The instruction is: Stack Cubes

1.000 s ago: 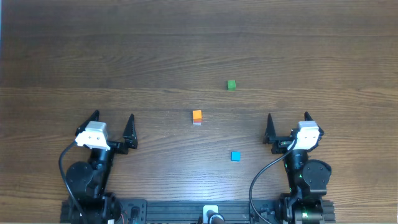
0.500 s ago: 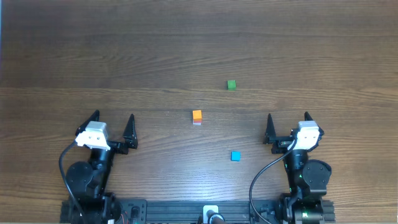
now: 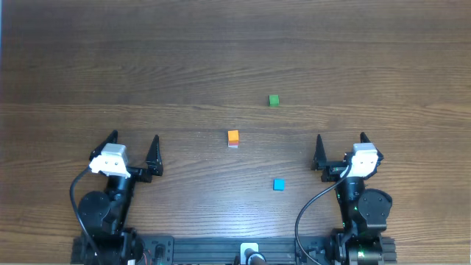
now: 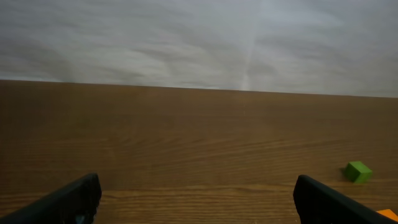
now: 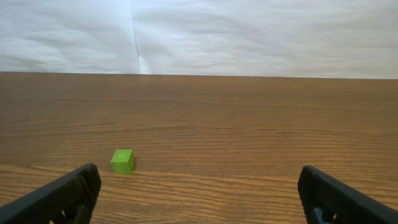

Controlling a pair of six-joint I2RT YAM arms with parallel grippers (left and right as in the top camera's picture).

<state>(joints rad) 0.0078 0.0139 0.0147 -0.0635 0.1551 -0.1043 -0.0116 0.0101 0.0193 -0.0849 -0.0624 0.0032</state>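
An orange cube (image 3: pixel 233 136) sits on top of a pale pink cube (image 3: pixel 233 145) near the table's middle. A green cube (image 3: pixel 274 100) lies farther back and to the right; the left wrist view has the green cube (image 4: pixel 358 171) too, and the right wrist view has it (image 5: pixel 122 160). A blue cube (image 3: pixel 278 185) rests nearer the front, between the stack and my right arm. My left gripper (image 3: pixel 133 147) stands open at the front left, and my right gripper (image 3: pixel 339 146) stands open at the front right. Both hold nothing and are well apart from every cube.
The wooden table (image 3: pixel 147 66) stretches wide behind the cubes. A pale wall (image 5: pixel 249 31) stands beyond its far edge. An orange corner (image 4: pixel 388 214) of the stack peeks in at the left wrist view's edge.
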